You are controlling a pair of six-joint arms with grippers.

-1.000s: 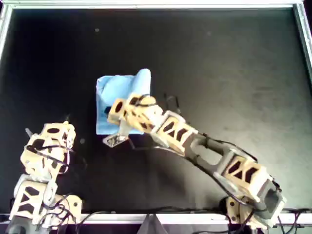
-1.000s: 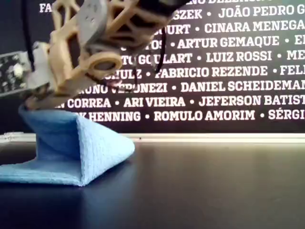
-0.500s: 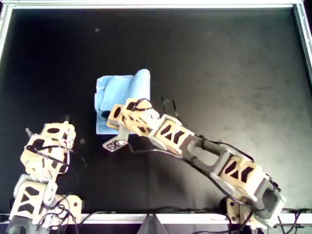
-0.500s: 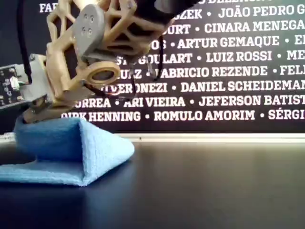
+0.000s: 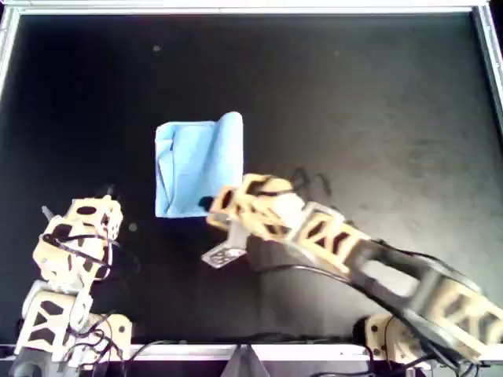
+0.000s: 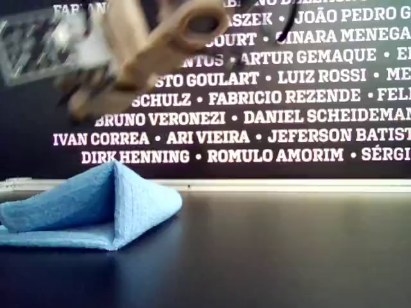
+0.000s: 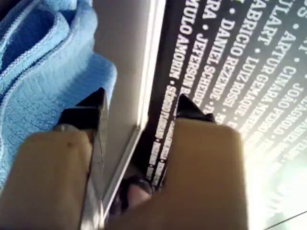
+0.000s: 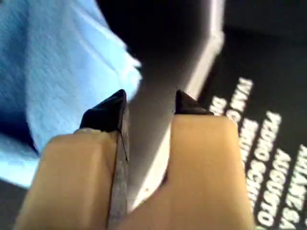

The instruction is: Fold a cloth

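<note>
The light blue cloth (image 5: 196,165) lies loosely folded on the black table, left of centre in the overhead view. Its top layer humps up in a ridge in the exterior view (image 6: 96,205). My second gripper (image 5: 212,204) is open and empty, just off the cloth's near right corner and lifted above it; it is blurred in the exterior view (image 6: 77,106). Its wrist view shows the jaws (image 8: 148,103) apart with the cloth (image 8: 57,62) beside them. My first gripper (image 5: 106,192) rests at the near left, open and empty (image 7: 139,108), with the cloth (image 7: 38,72) ahead of it.
The black table has a pale metal rim (image 5: 251,8) all round. A dark banner with white names (image 6: 289,96) stands behind the far edge. Both arm bases sit along the near edge.
My second gripper has let go of the cloth's raised layer and pulled up and away, right and toward the near edge. The layer has sagged into a low ridge. The first arm has not moved.
</note>
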